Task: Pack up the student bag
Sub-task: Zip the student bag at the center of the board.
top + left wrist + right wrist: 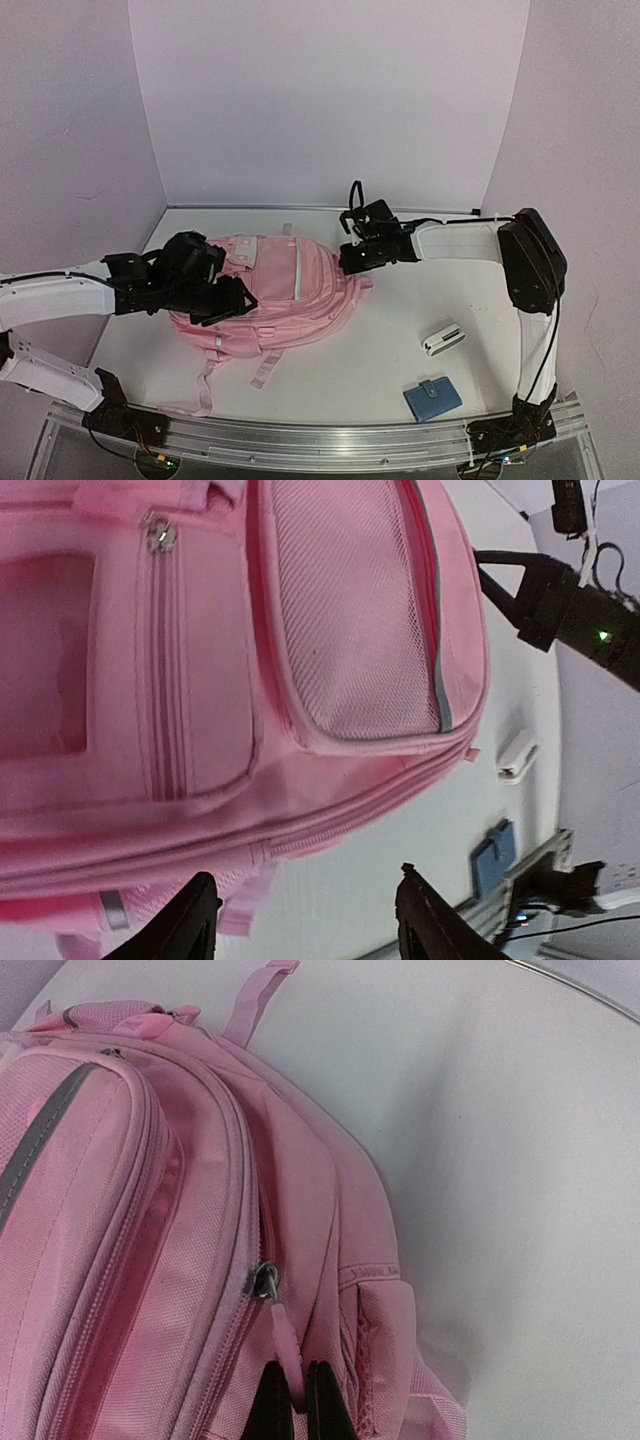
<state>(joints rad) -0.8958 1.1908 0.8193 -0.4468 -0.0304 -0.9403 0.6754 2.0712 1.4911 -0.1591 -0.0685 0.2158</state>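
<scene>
The student bag, a large pink backpack with grey trim, lies flat on the white table left of centre. My left gripper hovers over its near left part. In the left wrist view this gripper is open, its dark fingers wide apart with nothing between them, above the bag's zipped edge and bare table. My right gripper is at the bag's right side. In the right wrist view it is shut on the pink zipper pull, which hangs from the metal slider.
A small white case and a blue wallet lie on the table to the right of the bag. A metal rail runs along the near edge. White walls close in the back and sides.
</scene>
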